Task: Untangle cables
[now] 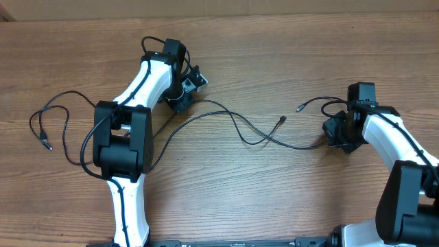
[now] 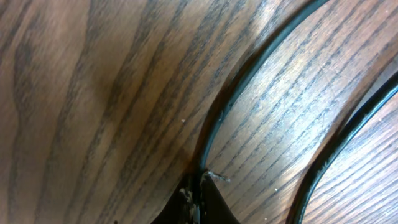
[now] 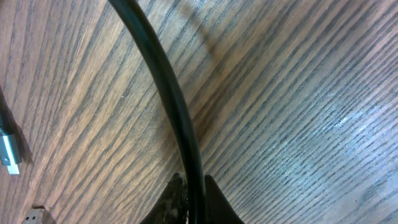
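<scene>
2 arms reach over the wooden table [image 1: 274, 206]. At least 2 thin black cables [image 1: 251, 140] lie across it, crossing twice about midway between the grippers. From overhead, 3 plug ends [image 1: 283, 120] show: 1 near the centre, 1 just left of the right arm, and 1 on a loose loop [image 1: 41, 123] at the far left. That loop passes under the left arm, so I cannot tell whether it belongs to 1 of the 2 cords.

The left gripper [image 2: 199, 198] has its fingers pressed together on 1 cable. The cable leaves the tips and curves up to the right. A 2nd strand [image 2: 348, 134] lies beside it on the wood, apart from the tips. From overhead, the pinched cable runs right from the gripper through both crossings to the central plug.

The right gripper [image 3: 194, 202] pinches 1 cable between its 2 fingertips, and the cord rises from them up the frame. 2 small plugs [image 3: 9, 152] lie at the left edge of that view, apart from the held cord.
</scene>
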Robot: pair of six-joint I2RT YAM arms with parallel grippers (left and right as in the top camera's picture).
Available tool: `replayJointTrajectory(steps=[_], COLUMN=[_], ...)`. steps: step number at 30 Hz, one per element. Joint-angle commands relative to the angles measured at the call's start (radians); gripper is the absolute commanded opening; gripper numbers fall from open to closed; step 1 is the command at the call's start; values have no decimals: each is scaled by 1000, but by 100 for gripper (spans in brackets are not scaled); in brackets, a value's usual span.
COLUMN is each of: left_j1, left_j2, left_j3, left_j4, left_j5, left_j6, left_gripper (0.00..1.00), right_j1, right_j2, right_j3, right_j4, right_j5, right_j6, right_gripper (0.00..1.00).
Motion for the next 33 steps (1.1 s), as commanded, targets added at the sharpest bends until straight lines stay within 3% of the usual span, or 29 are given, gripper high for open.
replayJointTrajectory(steps=[1, 7, 13, 26, 33], left_j1=[-6, -6, -4, 83, 155], left_j2=[41, 34, 12, 10, 10], left_j3=[-50, -5, 150, 466, 757], left_j4=[2, 32, -42, -185, -303], left_j5=[-3, -291, -426, -457, -287], left_j6=[-82, -427, -662, -824, -826], left_gripper=[4, 4, 4, 4, 5], right_j1=[6, 6, 6, 6, 6], right_j2=[-19, -19, -19, -19, -19], right_j3=[-8, -8, -8, -8, -8], right_j4=[8, 8, 8, 9, 12], right_j5=[2, 2, 2, 3, 3], right_j6=[-8, -8, -8, -8, -8], right_gripper=[8, 7, 6, 4, 4])
